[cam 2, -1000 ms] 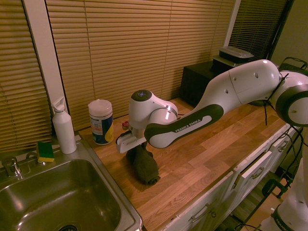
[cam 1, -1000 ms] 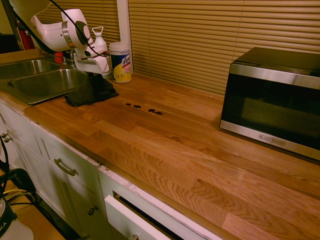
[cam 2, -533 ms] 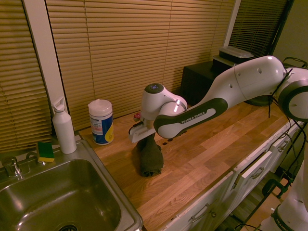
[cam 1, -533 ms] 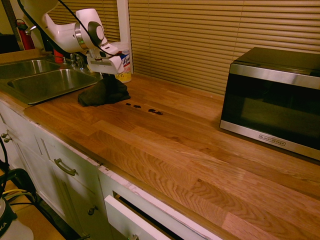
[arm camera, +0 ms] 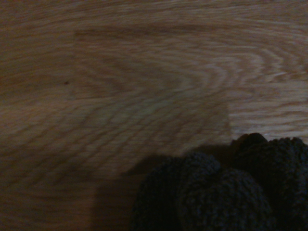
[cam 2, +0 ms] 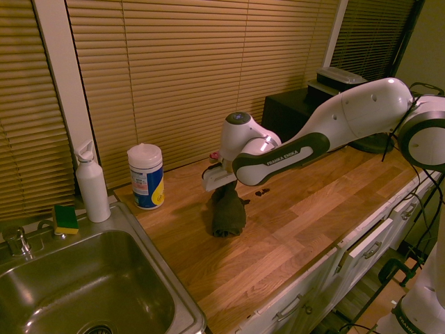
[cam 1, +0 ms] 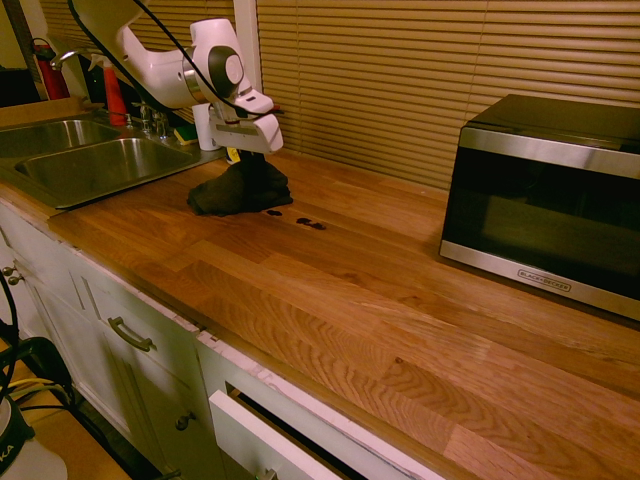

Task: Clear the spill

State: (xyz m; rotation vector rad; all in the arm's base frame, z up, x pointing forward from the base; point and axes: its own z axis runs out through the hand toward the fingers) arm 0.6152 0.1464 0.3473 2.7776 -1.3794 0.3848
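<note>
While the gripper [cam 1: 247, 160] pinches the cloth [cam 1: 240, 190] tight on the counter [cam 1: 330, 290], the spill [cam 1: 300, 219] lies just beside its edge. Risk: bunched cloth rides over blotches, smearing instead of lifting.

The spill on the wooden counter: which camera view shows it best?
The first exterior view: the spill shows as dark spots on the wood just past the cloth. The second exterior view gives only a few small marks beside the cloth. The wrist view shows only wood grain and cloth.
</note>
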